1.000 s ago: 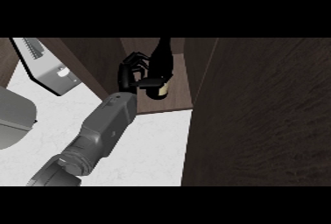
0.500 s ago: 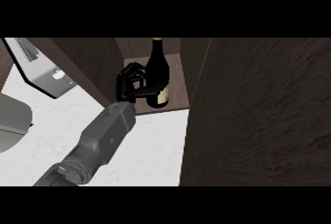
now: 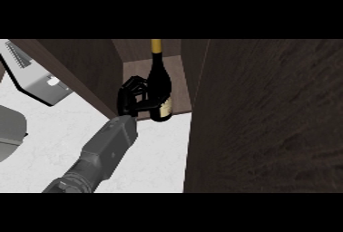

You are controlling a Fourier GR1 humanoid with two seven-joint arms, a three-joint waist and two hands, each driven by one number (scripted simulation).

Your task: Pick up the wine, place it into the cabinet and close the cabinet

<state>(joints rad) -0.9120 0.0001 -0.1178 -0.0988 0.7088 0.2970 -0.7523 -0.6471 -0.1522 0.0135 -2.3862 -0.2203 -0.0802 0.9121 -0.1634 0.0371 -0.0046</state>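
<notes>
Biggest thing in your head view: the dark wood cabinet door (image 3: 268,118), swung open and filling the whole right side from top to bottom. Next, the cabinet (image 3: 80,68) itself, same dark wood, its left wall running diagonally down from the upper left, with the lighter brown shelf floor visible between that wall and the door.

White speckled counter (image 3: 161,154) below, in front of the cabinet opening.

One grey forearm (image 3: 100,154) comes in from the lower left edge, angled up toward the opening. You can't tell from this view alone which arm it is; by position I'm reading it as the left.

Grey rounded object (image 3: 10,136) cut off at the left edge; can't identify it. Above it, a pale grey flat fixture (image 3: 40,84) with a dark outline, partly behind the cabinet wall.

Wine bottle (image 3: 159,86): dark glass, yellow foil neck pointing up, pale label low on the body. It's inside the cabinet, at the front edge of the shelf floor.

Left hand (image 3: 130,97): black, fingers curled round the bottle's lower left side, touching it.
</notes>
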